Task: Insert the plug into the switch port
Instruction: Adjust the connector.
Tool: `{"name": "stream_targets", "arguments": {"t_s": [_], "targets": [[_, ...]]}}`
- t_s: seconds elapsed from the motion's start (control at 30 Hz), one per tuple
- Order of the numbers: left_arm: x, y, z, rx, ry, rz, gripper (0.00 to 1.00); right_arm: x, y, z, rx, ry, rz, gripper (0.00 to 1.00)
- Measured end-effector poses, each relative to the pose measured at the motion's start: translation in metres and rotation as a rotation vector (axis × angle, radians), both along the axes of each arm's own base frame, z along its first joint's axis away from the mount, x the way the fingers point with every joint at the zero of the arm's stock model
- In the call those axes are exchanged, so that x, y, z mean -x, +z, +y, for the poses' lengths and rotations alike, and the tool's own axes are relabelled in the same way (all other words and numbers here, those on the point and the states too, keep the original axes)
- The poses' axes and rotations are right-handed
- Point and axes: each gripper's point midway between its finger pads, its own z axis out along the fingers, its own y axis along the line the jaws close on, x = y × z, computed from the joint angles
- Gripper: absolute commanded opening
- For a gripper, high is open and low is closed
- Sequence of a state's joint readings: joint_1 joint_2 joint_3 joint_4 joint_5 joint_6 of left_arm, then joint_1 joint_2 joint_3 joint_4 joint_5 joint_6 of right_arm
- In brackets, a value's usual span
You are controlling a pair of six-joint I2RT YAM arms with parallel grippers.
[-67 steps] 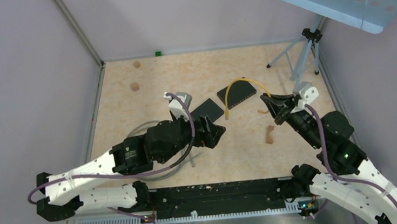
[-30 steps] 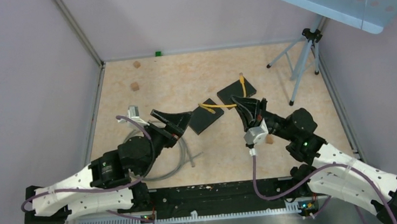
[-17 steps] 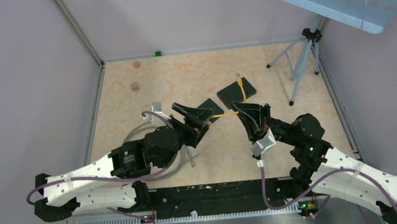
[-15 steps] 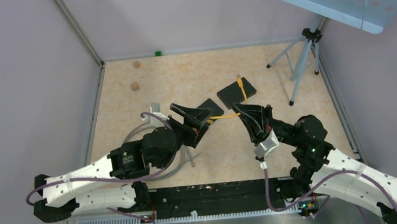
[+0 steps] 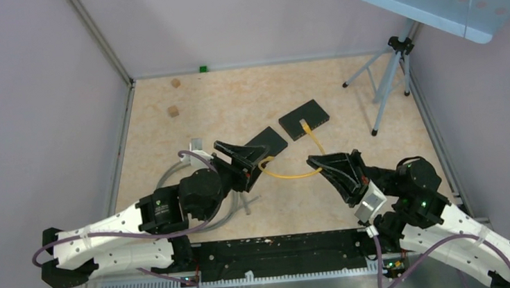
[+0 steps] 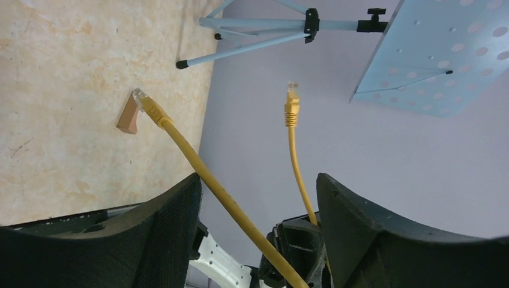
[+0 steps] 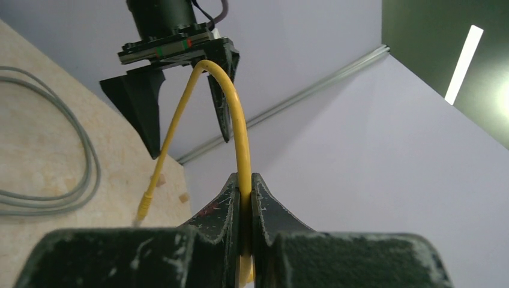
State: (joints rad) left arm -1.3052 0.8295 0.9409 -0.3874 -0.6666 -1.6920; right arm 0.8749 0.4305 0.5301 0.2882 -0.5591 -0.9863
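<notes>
The right jaws clamp the thin yellow network cable (image 7: pixel 240 138), its clear-tipped plug (image 6: pixel 292 90) standing free beyond them; the left jaws stand apart around the slack, likely to steady it for aiming at the flat black switch box (image 5: pixel 316 113).

The far part of the table (image 5: pixel 248 92) is open room, with only 2 little wooden blocks (image 5: pixel 173 111) near the left wall and a tripod (image 5: pixel 387 77) standing at the right side. In the middle 2 black switch boxes (image 5: pixel 304 119) lie close together, and the yellow cable (image 5: pixel 290 176) loops across the gap between the left gripper (image 5: pixel 250 165) and the right gripper (image 5: pixel 318 164), so it blocks the way there. A grey cable (image 5: pixel 168 171) lies coiled by the left arm, and the floor right of the boxes is bare but for a small wooden piece
</notes>
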Motion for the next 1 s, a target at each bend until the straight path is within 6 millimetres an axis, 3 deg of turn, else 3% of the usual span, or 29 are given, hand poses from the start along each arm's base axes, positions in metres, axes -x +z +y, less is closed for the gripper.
{"name": "stream_targets", "arguments": {"t_s": [0.33,0.57,0.67,0.83,1.0], "targets": [[0.0,-0.003,-0.006,-0.006,-0.014,-0.012,0.34,0.016,-0.035,0.008,0.12,0.108,0.115,0.0],[0.001,-0.002,-0.005,-0.015,-0.023,-0.032,0.02,0.02,-0.039,0.006,0.134,0.125,0.154,0.0],[0.001,0.0,-0.004,-0.026,-0.028,-0.051,0.0,0.021,-0.041,0.005,0.136,0.124,0.176,0.11],[0.001,0.002,-0.001,-0.065,-0.047,-0.155,0.0,0.024,-0.045,0.0,0.117,0.129,0.243,0.38],[0.002,-0.003,0.008,-0.118,-0.062,-0.331,0.0,0.026,-0.049,-0.001,0.088,0.157,0.419,0.52]]}}
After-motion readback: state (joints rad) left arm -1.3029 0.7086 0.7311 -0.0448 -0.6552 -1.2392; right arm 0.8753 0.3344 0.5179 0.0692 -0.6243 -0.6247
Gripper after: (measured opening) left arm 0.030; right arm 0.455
